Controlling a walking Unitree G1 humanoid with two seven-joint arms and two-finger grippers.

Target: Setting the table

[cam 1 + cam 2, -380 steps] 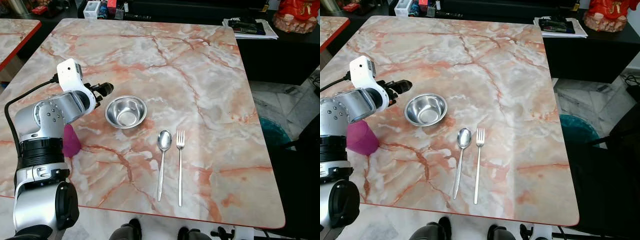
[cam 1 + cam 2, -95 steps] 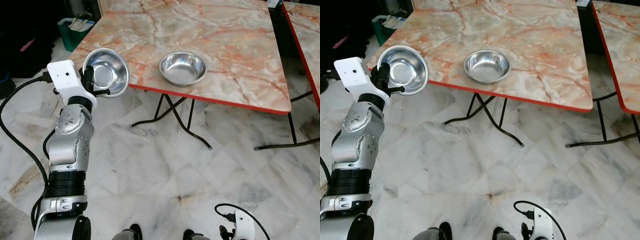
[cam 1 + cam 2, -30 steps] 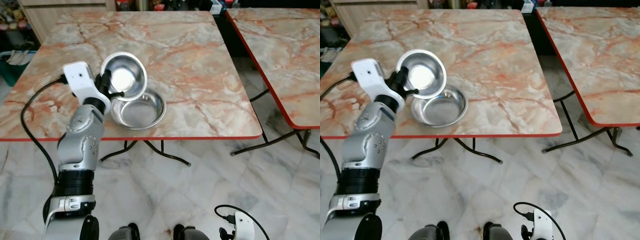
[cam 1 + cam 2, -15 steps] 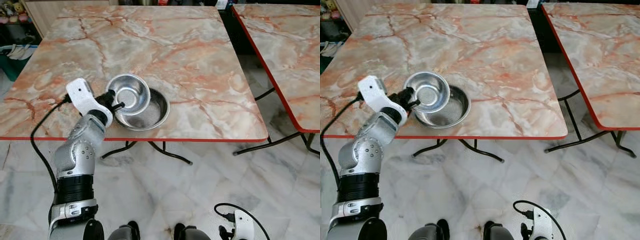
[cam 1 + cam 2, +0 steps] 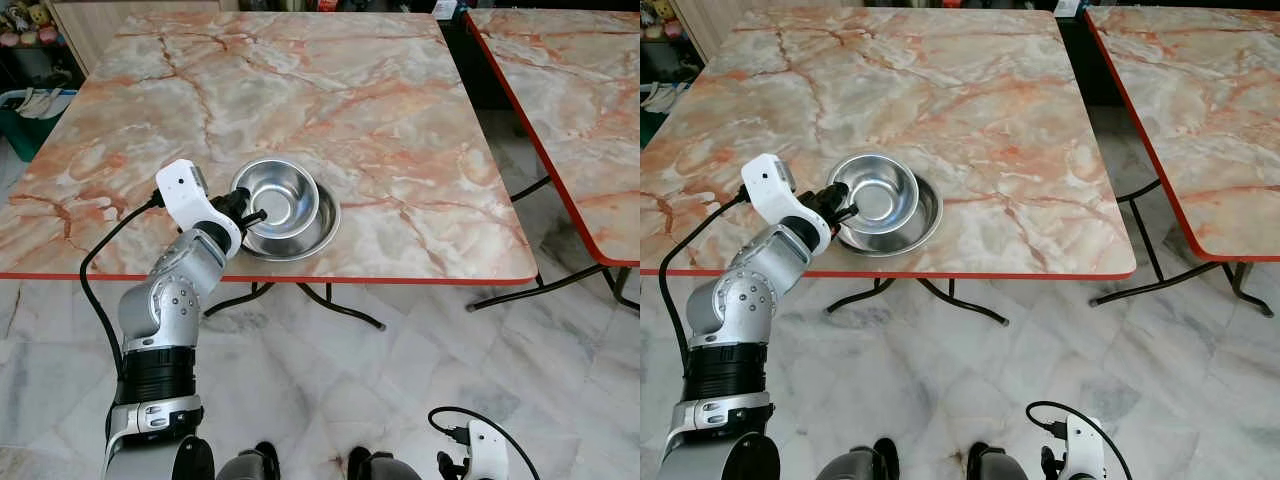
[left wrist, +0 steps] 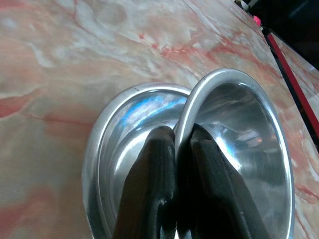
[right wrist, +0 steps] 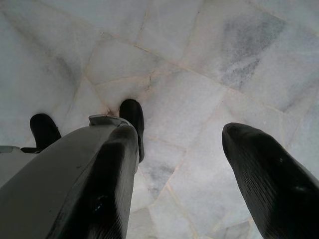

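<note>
The left gripper has its jaws clenched on the near-left rim of the upper bowl, one finger outside the wall and the other inside, as the left wrist view shows plainly. That bowl sits tilted inside the lower bowl, which rests on the bench close to its near edge, about midway along. The upper bowl is off-centre: it lies toward the left and far side of the lower one, its held rim raised over the lower bowl's left rim, so the lower bowl's bare floor shows on the right and near side. The coming move turns on this: the bowl extends right and far from the jaws, so releasing here would likely let it slide down to nest.

The right gripper hangs idle by the robot's side over the marble floor, jaws spread and holding nothing, well away from the bowls; the left arm is clearly the nearer.
</note>
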